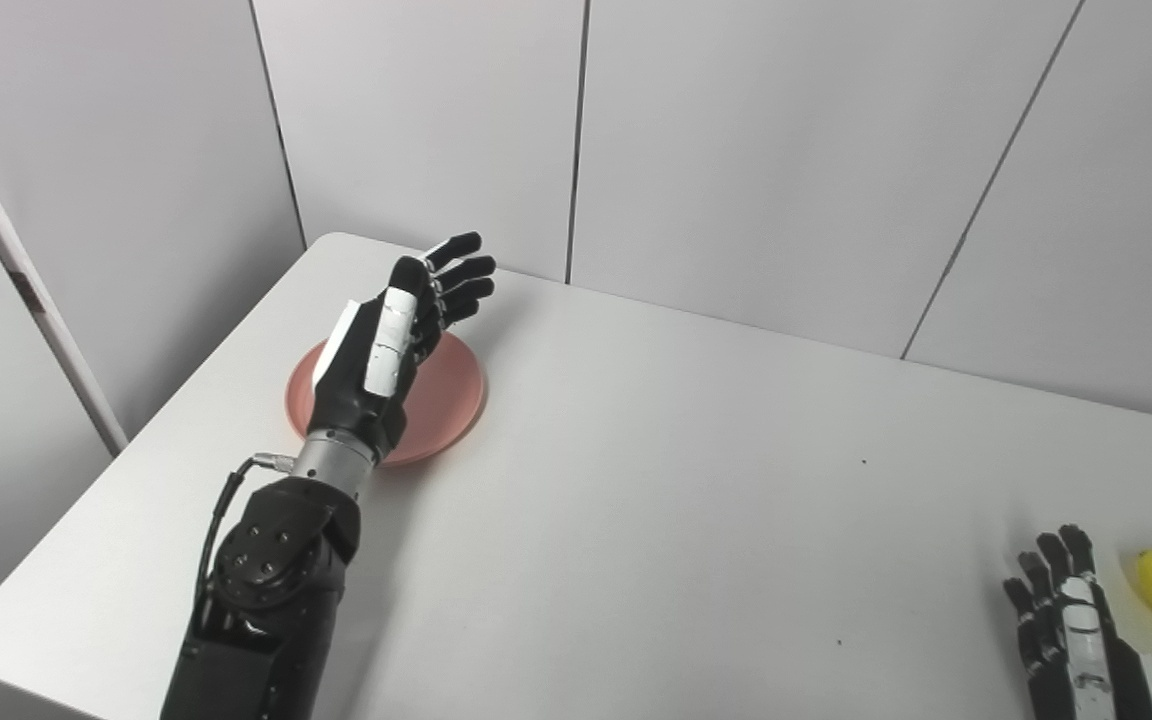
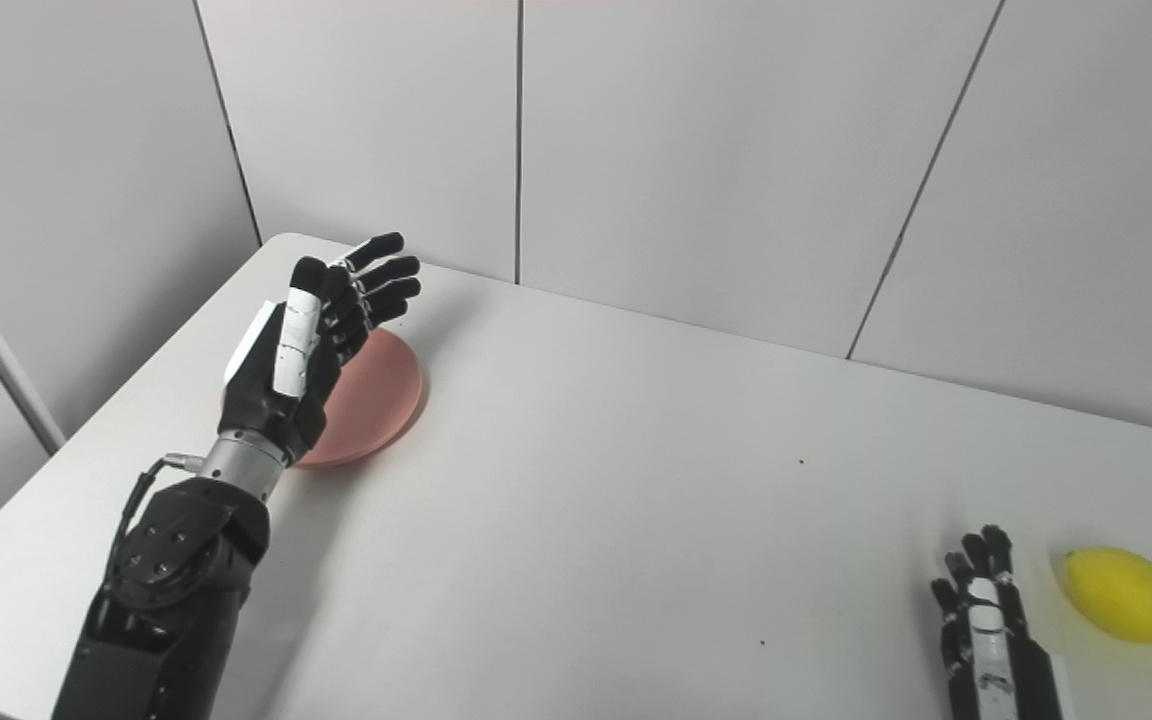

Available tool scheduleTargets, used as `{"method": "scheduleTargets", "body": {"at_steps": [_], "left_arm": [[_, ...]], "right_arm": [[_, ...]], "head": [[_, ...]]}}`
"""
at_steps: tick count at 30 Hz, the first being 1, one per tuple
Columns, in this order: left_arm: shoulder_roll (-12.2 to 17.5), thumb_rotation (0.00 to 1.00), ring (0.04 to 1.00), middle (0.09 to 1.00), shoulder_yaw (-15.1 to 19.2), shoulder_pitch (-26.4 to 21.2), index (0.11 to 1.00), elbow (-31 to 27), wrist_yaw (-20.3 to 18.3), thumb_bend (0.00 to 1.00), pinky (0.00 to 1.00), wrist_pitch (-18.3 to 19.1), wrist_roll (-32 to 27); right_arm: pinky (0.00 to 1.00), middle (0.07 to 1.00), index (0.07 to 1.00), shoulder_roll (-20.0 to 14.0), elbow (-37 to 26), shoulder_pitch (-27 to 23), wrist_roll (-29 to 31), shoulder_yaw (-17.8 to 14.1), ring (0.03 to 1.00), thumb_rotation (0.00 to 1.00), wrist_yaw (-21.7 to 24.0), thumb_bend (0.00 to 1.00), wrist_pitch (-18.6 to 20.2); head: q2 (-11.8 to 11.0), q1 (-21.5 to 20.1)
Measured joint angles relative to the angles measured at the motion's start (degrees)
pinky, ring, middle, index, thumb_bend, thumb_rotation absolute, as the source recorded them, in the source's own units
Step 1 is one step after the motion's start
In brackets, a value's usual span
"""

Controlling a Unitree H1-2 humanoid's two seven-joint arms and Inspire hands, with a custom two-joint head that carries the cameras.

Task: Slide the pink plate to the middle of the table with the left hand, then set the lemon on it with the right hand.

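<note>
- Pink and round, the plate (image 1: 441, 395) lies flat on the white bench (image 1: 656, 480), in its far left part, near the back left corner and well away from the middle.
- Over the plate is the left hand (image 1: 398, 340), on edge with its fingers (image 1: 461, 268) stretched out and spread toward the far wall; it holds nothing. Whether it touches the plate cannot be told, as the palm and wrist hide the plate's left part.
- The left arm (image 1: 266, 590) comes up from the near left edge of the bench, black with a metal wrist collar.
- The yellow lemon (image 2: 1126, 594) lies on the bench at the near right, well apart from the plate.
- Just left of the lemon is the right hand (image 2: 986, 620), low at the bench, fingers extended and apart, gripping nothing and not touching the fruit.
- Grey wall panels (image 1: 756, 150) stand behind the bench.
</note>
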Motion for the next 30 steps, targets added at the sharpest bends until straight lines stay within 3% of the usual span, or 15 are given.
{"method": "scheduleTargets", "body": {"at_steps": [3,9,13,19,23,27,30], "left_arm": [[2.1,1.0,0.847,0.827,1.18,-2.11,0.822,2.12,-0.67,1.0,0.92,-0.21,-0.92],[3.82,1.0,0.826,0.818,3.08,-5.74,0.815,6.91,-1.61,1.0,0.88,-1.5,-0.95],[5.49,1.0,0.849,0.821,5.16,-7.43,0.818,13.08,-2.73,1.0,0.96,-5.67,-2.08],[8.43,1.0,0.81,0.798,7.32,-8.89,0.824,22.64,-6.29,1.0,0.85,-11.43,-5.35],[9.14,1.0,0.808,0.796,8.32,-10.25,0.823,28.02,-6.8,1.0,0.85,-14.03,-6.1],[10.13,1.0,0.784,0.775,8.22,-11.45,0.782,34.35,-7.63,1.0,0.8,-17.55,-5.83],[11.17,1.0,0.803,0.779,8.16,-12.14,0.791,39.31,-8.02,1.0,0.85,-19.6,-5.38]], "right_arm": [[1.0,0.999,1.0,0.09,0.02,-0.01,0.02,0.04,1.0,0.77,0.04,0.66,0.0],[1.0,0.998,1.0,0.27,0.06,-0.12,0.1,0.02,1.0,0.76,0.04,0.67,0.0],[1.0,1.0,1.0,0.28,0.06,-0.11,0.17,-0.02,1.0,0.74,0.06,0.68,0.0],[1.0,1.0,1.0,0.28,0.1,-0.1,0.92,-0.26,1.0,0.73,0.08,0.69,0.01],[1.0,1.0,1.0,0.25,0.15,-0.11,0.9,-0.24,1.0,0.74,0.08,0.67,0.01],[1.0,0.999,1.0,0.27,0.17,-0.14,0.9,-0.2,1.0,0.73,0.08,0.67,0.01],[1.0,0.997,0.999,0.29,0.15,-0.14,0.91,-0.23,1.0,0.72,0.06,0.68,0.01]], "head": [[0.0,-0.09],[-0.18,0.09],[-0.09,0.17],[-0.09,0.26],[-0.26,0.26],[-0.35,0.18],[-0.26,0.18]]}}
